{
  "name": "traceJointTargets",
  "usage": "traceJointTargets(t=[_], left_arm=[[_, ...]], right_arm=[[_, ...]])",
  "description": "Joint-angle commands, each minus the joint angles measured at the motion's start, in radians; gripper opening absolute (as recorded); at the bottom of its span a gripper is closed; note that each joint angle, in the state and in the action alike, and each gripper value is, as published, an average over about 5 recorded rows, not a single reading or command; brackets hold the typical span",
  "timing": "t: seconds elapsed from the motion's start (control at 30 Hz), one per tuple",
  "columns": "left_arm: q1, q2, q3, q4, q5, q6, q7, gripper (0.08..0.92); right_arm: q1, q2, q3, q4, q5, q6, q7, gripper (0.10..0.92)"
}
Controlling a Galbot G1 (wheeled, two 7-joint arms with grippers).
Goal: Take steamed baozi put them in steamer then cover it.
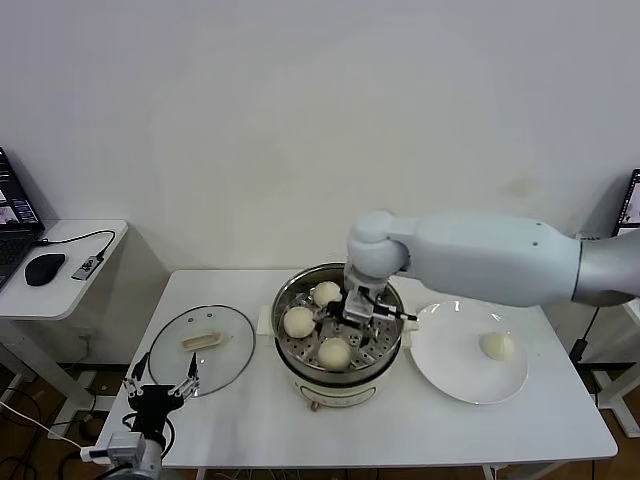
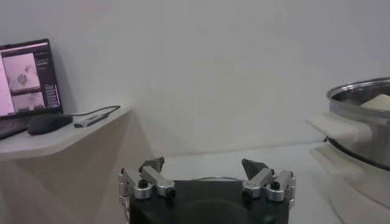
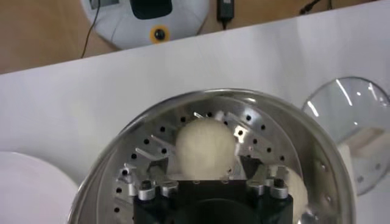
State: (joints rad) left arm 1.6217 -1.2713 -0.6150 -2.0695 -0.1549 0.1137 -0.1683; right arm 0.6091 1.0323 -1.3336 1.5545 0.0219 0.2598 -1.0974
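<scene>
The right gripper (image 1: 357, 307) is hanging inside the steamer (image 1: 384, 357) at the table's (image 1: 400, 420) centre, its jaws sitting released either side of one baozi in the right wrist view, without pinching it. Three steamed baozi (image 1: 299, 321) are resting on the perforated floor, at about eleven, nine and six o'clock. A fourth baozi (image 1: 497, 345) is lying on the white plate (image 1: 450, 370) at the steamer's three o'clock. The cover (image 1: 230, 345) is lying flat at its nine o'clock. The left gripper (image 1: 160, 390) is idling at the table's seven o'clock edge, jaws spread.
</scene>
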Motion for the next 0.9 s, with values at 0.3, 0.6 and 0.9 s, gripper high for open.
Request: traceJointTargets(t=[0.3, 0.6, 0.9], left_arm=[[-0.01, 0.036, 0.004, -0.002, -0.008, 0.0, 0.005, 0.823], [-0.017, 0.054, 0.034, -0.008, -0.005, 0.002, 0.007, 0.823], [-0.02, 0.052, 0.05, -0.008, -0.001, 0.002, 0.008, 0.823]], right_arm=[[0.05, -0.409, 0.09, 0.089, 0.127, -0.507, 0.003, 0.823], [-0.112, -0.65, 0.172, 0.085, 0.049, -0.592, 0.006, 0.823], [-0.501, -0.676, 0.506, -0.152, -0.087, -0.475, -0.035, 0.823]])
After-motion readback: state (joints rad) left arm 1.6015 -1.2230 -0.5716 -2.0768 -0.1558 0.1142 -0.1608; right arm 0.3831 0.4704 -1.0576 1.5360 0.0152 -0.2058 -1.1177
